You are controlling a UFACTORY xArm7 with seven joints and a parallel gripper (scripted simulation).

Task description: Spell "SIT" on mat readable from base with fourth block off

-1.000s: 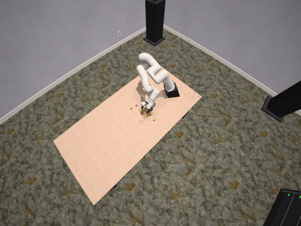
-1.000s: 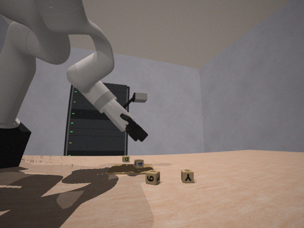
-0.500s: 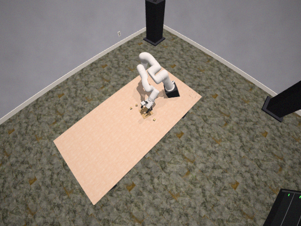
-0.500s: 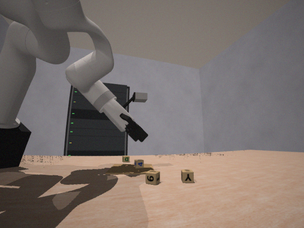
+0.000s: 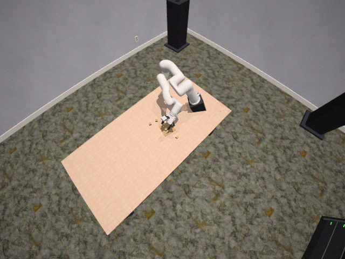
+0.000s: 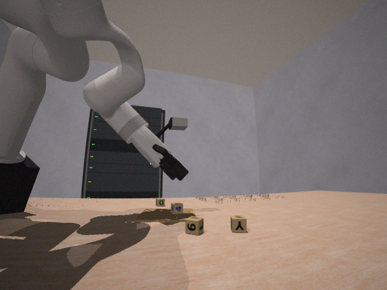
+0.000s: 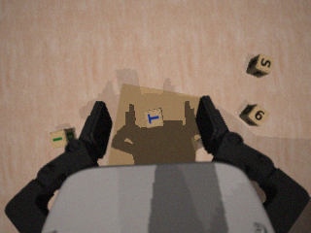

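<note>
Gripper (image 5: pixel 166 124) (image 6: pixel 181 175) (image 7: pixel 153 110) is spread wide, nothing between the fingers, hanging tilted above the mat (image 5: pixel 166 134) (image 6: pixel 165 215) (image 7: pixel 141 95).

Mat lies on the desk (image 5: pixel 119 164) (image 6: pixel 281 243) (image 7: pixel 146 29), mostly in the arm's (image 5: pixel 178 87) (image 6: pixel 118 87) shadow. T block (image 5: pixel 166 129) (image 6: pixel 177 208) (image 7: pixel 154 117) is the only one on it: blue T seen from the wrist, upright in that view; a blue 4 shows on its side in the exterior view.

Other three are off the mat, on the desk. I block (image 5: pixel 177 136) (image 6: pixel 160 202) (image 7: pixel 57 139), green letter, is to the left as seen from the base. S block (image 5: pixel 150 123) (image 6: pixel 238 223) (image 7: pixel 262 64) and 9 block (image 5: pixel 156 120) (image 6: pixel 194 226) (image 7: pixel 255 115) are to the right, near each other but apart, S block farther from the base. That 9 could be a 6, can't tell. Word not built.
</note>
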